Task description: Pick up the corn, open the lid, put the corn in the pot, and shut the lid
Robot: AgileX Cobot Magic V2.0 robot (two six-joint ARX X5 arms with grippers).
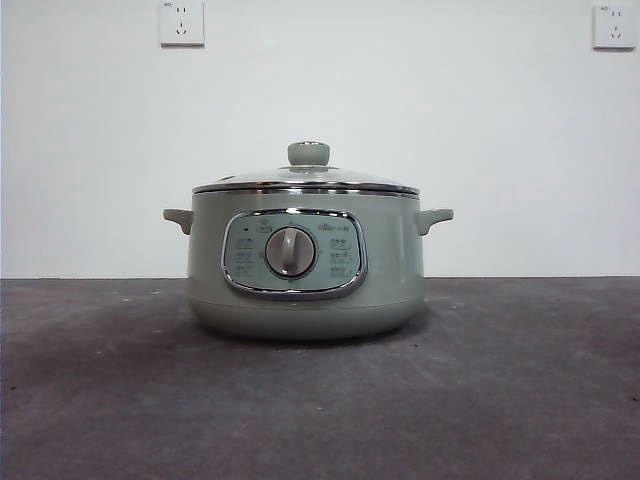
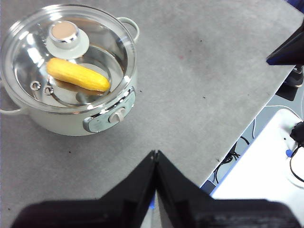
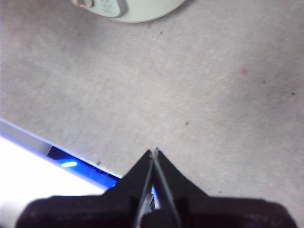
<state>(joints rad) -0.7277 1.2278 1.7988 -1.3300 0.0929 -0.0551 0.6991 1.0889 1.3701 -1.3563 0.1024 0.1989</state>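
Observation:
The sage-green pot [image 1: 305, 265] stands in the middle of the grey table with its dial facing the front camera. The glass lid [image 1: 306, 181] sits closed on it, green knob on top. In the left wrist view the yellow corn [image 2: 77, 74] lies inside the pot [image 2: 66, 121], seen through the lid [image 2: 69, 40]. My left gripper [image 2: 155, 153] is shut and empty, held well away from the pot over bare table. My right gripper [image 3: 154, 151] is shut and empty too, near the table's front edge, with only the pot's base [image 3: 137, 10] and part of its dial panel showing in its view.
Two wall sockets [image 1: 181, 22] hang on the white wall behind. The table edge [image 2: 247, 128] runs near the left gripper, with cables and a white surface beyond it. A blue-lit strip [image 3: 71, 164] lies past the table edge in the right wrist view.

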